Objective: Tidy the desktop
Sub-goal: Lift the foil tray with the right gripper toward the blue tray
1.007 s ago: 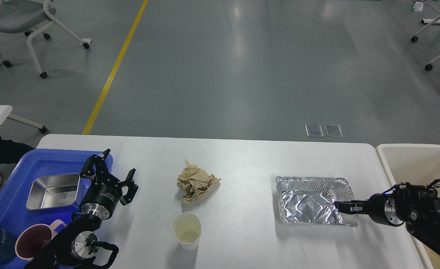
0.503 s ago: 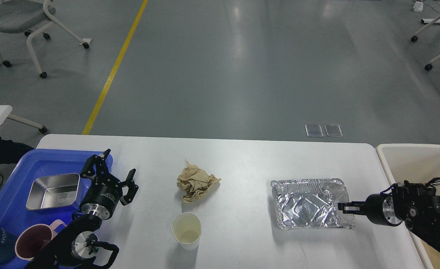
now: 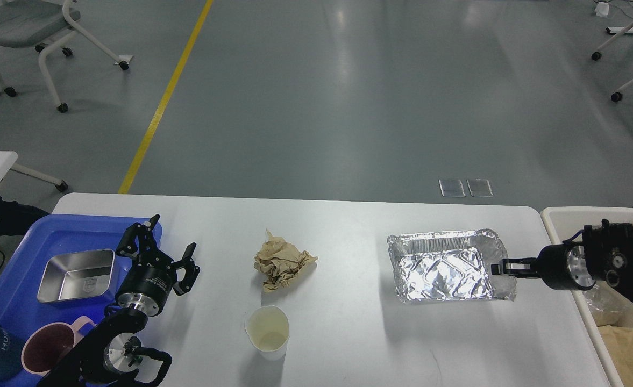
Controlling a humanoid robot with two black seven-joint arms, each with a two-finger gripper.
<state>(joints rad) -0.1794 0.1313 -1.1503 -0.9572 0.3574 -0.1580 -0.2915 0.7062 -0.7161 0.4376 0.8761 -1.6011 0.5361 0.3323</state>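
Right gripper (image 3: 502,267) pinched on right rim of foil tray (image 3: 445,266), tray tilted up off desktop (image 3: 348,344), beige bin (image 3: 563,226) just right of tray; thin rim may buckle or slip, dropping tray short; left gripper (image 3: 160,250) spread apart, well left of tray

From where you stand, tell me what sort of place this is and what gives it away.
Probably a robotics lab or test hall, not a home. The grey floor bears a yellow line like a marked work zone, wheeled office chairs stand about, and the white desktop is staged with a blue tray and beige bin.
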